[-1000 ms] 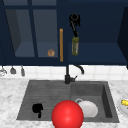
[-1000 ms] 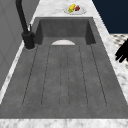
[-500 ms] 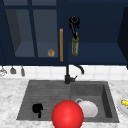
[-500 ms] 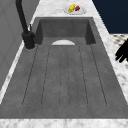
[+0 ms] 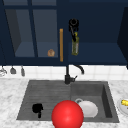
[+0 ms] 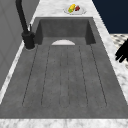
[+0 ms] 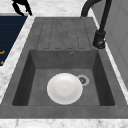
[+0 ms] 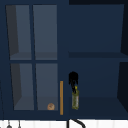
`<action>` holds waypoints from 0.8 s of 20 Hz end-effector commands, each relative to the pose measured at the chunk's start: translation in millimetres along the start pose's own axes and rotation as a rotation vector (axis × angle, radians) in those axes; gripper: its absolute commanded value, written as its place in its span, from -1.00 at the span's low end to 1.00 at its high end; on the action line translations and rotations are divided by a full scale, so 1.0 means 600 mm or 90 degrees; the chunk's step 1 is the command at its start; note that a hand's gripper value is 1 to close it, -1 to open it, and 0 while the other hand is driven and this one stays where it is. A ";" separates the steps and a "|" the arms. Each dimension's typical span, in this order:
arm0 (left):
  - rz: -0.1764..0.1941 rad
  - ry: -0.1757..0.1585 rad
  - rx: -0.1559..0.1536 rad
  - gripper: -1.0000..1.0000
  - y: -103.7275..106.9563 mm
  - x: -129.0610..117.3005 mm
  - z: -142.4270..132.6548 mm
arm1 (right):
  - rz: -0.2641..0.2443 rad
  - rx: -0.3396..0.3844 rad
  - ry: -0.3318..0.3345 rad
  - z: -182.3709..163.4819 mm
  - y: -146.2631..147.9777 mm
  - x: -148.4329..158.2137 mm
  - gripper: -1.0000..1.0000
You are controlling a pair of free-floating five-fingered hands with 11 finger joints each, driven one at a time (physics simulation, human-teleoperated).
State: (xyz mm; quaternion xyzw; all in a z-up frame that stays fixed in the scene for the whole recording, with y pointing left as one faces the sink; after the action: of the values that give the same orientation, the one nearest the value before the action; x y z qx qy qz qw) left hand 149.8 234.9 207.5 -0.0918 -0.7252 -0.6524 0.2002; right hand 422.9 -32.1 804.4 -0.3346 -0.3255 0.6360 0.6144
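Note:
My right hand (image 5: 73,24) is up in the open right half of the wall cabinet, fingers pointing down and closed on the neck of a yellow-green bottle (image 5: 75,47) that stands on the lower shelf. The upper view has the same right hand (image 8: 73,79) on top of the bottle (image 8: 75,100). My left hand (image 5: 37,109) hovers low over the front edge of the drainboard (image 5: 45,95), fingers relaxed and holding nothing. It appears at the right edge of the left side view as the left hand (image 6: 122,53), and at the top left of the right side view (image 7: 21,6).
A white plate (image 7: 64,88) lies in the sink basin (image 7: 102,82) by the drain. A big red ball (image 5: 67,115) shows at the sink's front edge. The black faucet (image 5: 68,75) stands behind. A fruit plate (image 6: 74,9) sits on the right counter. A glass cabinet door with an orange handle (image 5: 61,45) hides a small brown item (image 5: 51,52).

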 end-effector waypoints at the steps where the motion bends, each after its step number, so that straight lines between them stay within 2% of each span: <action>1: 0.000 0.000 0.000 0.00 0.000 0.000 0.000 | 0.008 0.024 -0.013 -0.009 0.004 0.006 -1.00; 8: 0.000 0.000 0.000 0.00 0.000 0.000 0.000 | 0.005 0.029 -0.015 -0.020 0.017 0.010 -1.00; 16: 0.000 0.000 0.000 0.00 0.000 0.000 0.000 | 0.001 0.011 -0.017 -0.029 0.028 0.011 -1.00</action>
State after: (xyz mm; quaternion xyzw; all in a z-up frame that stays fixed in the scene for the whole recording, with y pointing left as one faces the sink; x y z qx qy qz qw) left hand 149.8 234.9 207.5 -0.0918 -0.7252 -0.6524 0.2002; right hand 427.7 -25.8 786.4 -0.3352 -0.3324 0.6333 0.6133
